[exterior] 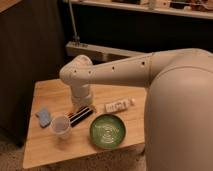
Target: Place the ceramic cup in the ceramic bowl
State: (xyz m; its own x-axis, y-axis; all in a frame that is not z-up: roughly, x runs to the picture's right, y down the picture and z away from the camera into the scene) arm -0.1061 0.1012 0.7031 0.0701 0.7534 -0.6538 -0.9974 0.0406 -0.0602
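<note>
The gripper [80, 116], openness impossible to tell, hung near the bowl [108, 131] on its cup [61, 126] side, seemingly to grasp the cup.

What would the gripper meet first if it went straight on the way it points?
Probably the black-and-white striped object. The gripper sits low over the table, close beside the cup and pointed almost straight down. Depth is unclear, so it could touch the table first. The ceramic bowl lies off that line.

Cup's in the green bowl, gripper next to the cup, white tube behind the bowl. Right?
No. Camera view shows the cup standing on the table beside the bowl, not in it. Gripper next to the cup and tube behind the bowl hold.
</note>
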